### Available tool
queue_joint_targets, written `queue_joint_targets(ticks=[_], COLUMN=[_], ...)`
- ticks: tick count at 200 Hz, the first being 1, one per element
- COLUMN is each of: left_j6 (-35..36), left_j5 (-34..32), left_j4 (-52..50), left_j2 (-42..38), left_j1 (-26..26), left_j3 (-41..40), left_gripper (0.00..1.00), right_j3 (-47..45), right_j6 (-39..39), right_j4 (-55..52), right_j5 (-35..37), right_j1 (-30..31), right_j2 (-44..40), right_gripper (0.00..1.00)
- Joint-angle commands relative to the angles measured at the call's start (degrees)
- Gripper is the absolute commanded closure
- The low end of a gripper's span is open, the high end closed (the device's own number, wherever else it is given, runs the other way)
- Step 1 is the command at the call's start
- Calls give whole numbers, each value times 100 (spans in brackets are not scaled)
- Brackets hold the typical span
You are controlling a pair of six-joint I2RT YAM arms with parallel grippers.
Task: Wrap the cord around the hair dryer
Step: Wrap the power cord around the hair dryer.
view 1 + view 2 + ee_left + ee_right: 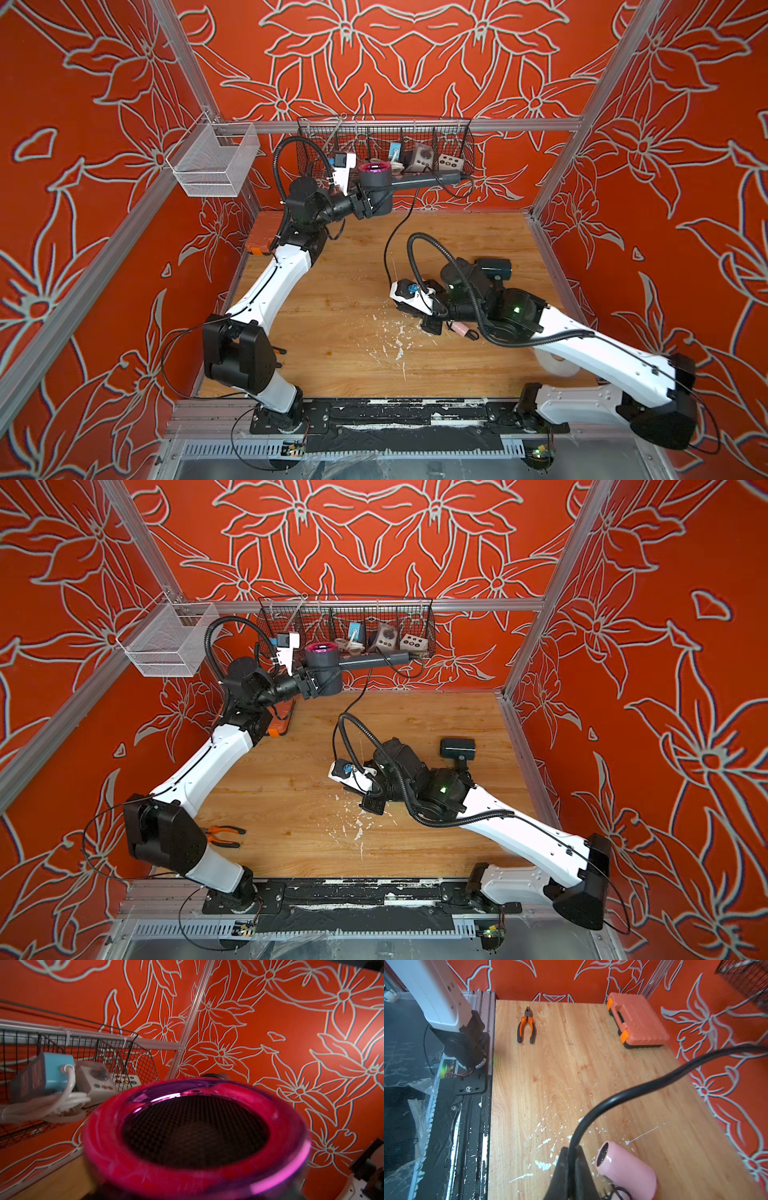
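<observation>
I have left gripper (367,206) clamped on dryer (376,183), aloft over back edge of bench (332,299), handle (424,180) free for winding | right gripper (571,1152) pinches cord (654,1082) low, mid-bench, to lead slack round | one loose turn visible so far

The white-and-black left arm (270,282) is seen raised from the lower left toward the upper middle in both top views, its black left gripper (367,208) clamped on a grey hair dryer (376,183). The white-and-black right arm (582,336) is stretched low from the lower right, its black right gripper (571,1149) pinched on a thin black cord (623,1095).
</observation>
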Motion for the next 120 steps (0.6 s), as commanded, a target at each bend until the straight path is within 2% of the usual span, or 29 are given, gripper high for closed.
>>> queue_joint_targets(ticks=[1, 47, 88, 120], left_j6=[1542, 2401, 2970, 3062], left_j5=[-232, -432, -334, -453], left_j4=[-1308, -2623, -3570, -3589], left_j2=[-408, -797, -1152, -1260], left_j1=[-52, -204, -427, -592], left_j3=[-88, -413, -518, -727], left_gripper=[100, 100, 100, 100], right_j3=[726, 1914, 2856, 3948], right_j6=[-655, -1460, -2071, -2429], right_j4=[-1377, -2149, -2450, -3050], right_j5=[606, 1851, 2111, 1971], right_j1=[10, -113, -612, -764], right_j2=[-204, -107, 333, 860], right_gripper=[100, 100, 100, 100])
